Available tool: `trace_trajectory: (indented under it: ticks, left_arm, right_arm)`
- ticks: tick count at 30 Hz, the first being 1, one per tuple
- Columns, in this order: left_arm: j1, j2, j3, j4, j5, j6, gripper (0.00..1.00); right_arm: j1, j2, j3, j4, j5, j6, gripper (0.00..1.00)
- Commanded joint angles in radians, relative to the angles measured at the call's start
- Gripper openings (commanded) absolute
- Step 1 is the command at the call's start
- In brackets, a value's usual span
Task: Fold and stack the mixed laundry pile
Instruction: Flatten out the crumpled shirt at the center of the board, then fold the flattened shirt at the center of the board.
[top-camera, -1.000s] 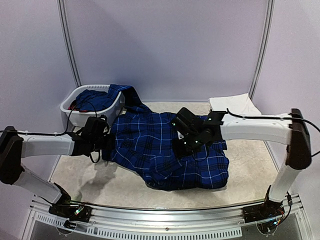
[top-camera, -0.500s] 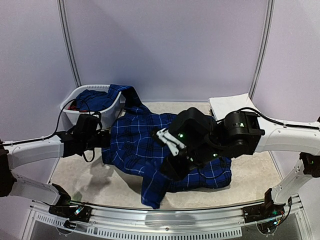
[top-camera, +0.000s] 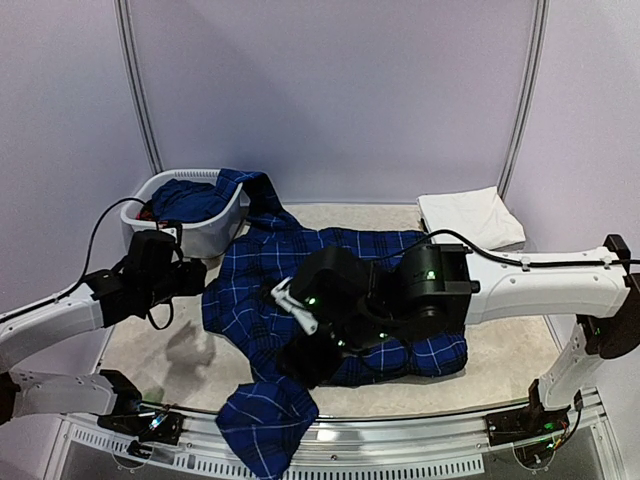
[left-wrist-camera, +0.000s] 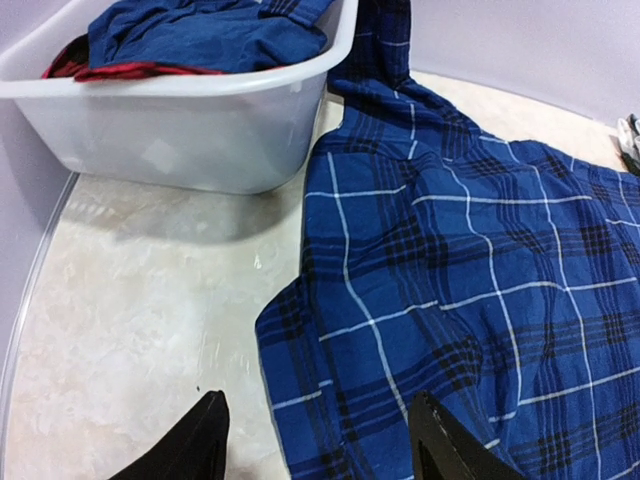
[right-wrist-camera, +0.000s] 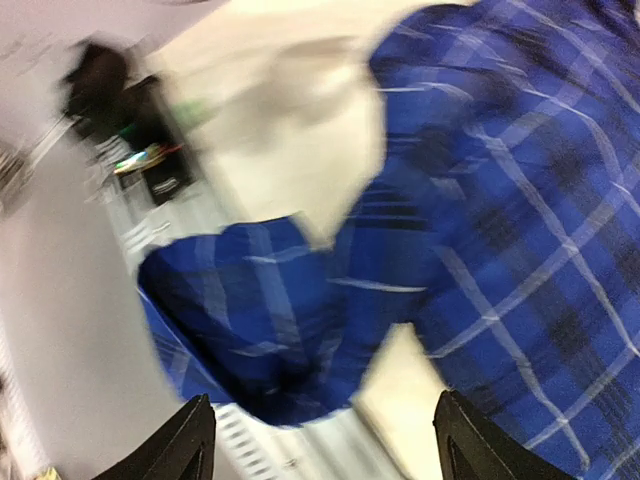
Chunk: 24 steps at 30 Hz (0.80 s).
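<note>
- Laundry pile (top-camera: 262, 222) lies in three places: a navy plaid shirt (top-camera: 340, 262) (left-wrist-camera: 480, 260) (right-wrist-camera: 500, 200) spread on the table (top-camera: 500, 350) (left-wrist-camera: 130, 300), a solid blue piece (top-camera: 190, 200) (left-wrist-camera: 200, 35) with a bit of red (left-wrist-camera: 110, 70) in the white basket (top-camera: 190, 238) (left-wrist-camera: 180, 130), and folded white trousers (top-camera: 470, 215).
- Right gripper (top-camera: 300, 335) (right-wrist-camera: 325, 420) hangs over the near-left part of the shirt with its fingers spread wide and nothing between them. Its wrist view is blurred.
- Below and nearer than that gripper, a corner of the shirt (top-camera: 265, 425) (right-wrist-camera: 250, 320) spills over the table's near edge.
- Left gripper (top-camera: 195, 275) (left-wrist-camera: 320, 420) hovers well above the table at the shirt's left edge with its fingers parted and grasping nothing. The hem lies just ahead of it, between the two fingers in the wrist view.
- Ahead and to the left of the left gripper stands the basket. A sleeve of the shirt (top-camera: 250, 190) (left-wrist-camera: 385, 40) climbs over the basket's right rim.
- The trousers lie well apart from the right gripper, beyond its forearm at the far right of the table.
</note>
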Motion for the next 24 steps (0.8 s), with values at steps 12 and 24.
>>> trace_trajectory:
  ticks: [12, 24]
  left_arm:
    - [-0.163, 0.058, 0.009, -0.044, 0.158, -0.001, 0.57]
    - [-0.193, 0.021, -0.076, -0.1, 0.034, -0.154, 0.5]
  right_arm:
    - [-0.525, -0.158, -0.443, 0.064, 0.163, 0.235, 0.66]
    - [-0.546, -0.414, -0.758, -0.109, 0.259, 0.52, 0.65]
